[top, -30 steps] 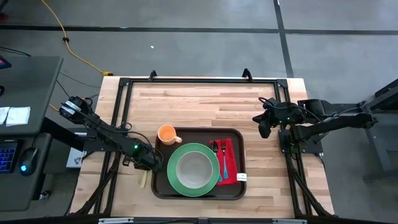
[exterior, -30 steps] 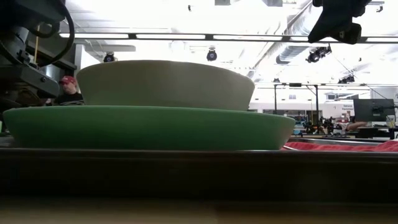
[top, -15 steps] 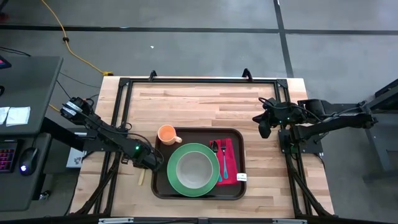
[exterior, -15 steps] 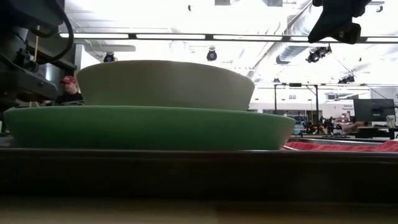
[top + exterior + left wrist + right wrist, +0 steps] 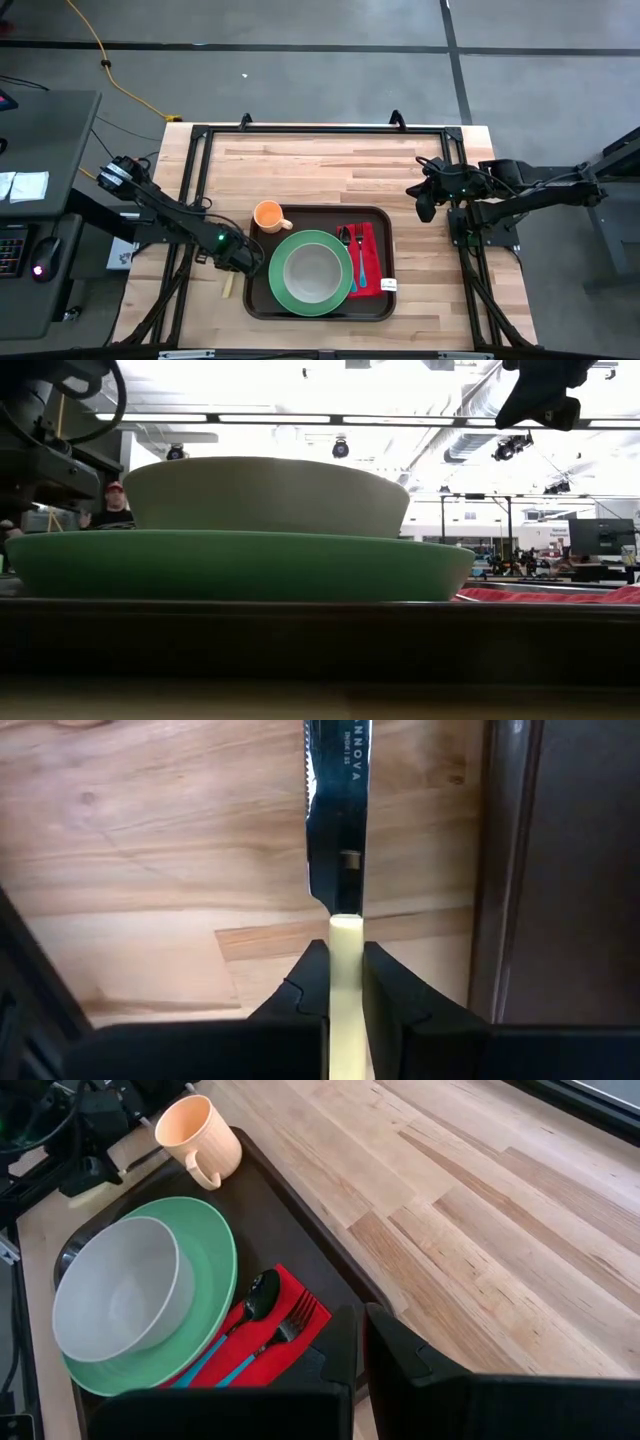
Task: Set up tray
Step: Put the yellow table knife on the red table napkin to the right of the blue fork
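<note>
The left gripper [image 5: 237,262] sat low over the wooden table [image 5: 330,165], just off the left rim of the tray [image 5: 260,298]; its fingers [image 5: 312,982] were clamped on the pale yellow handle of a knife [image 5: 337,815], whose serrated blade lay above the bare wood alongside that rim; the tray lay at the near middle of the table, carrying an orange mug [image 5: 267,215] at its far left corner, a green plate [image 5: 311,272] with a pale bowl [image 5: 314,271] in it at centre, and a red napkin [image 5: 370,262] on the right bearing a blue-handled spoon [image 5: 248,1308] and fork [image 5: 359,262]; the right gripper [image 5: 425,206] waited with fingers pressed together, raised beyond the tray's far right corner.
</note>
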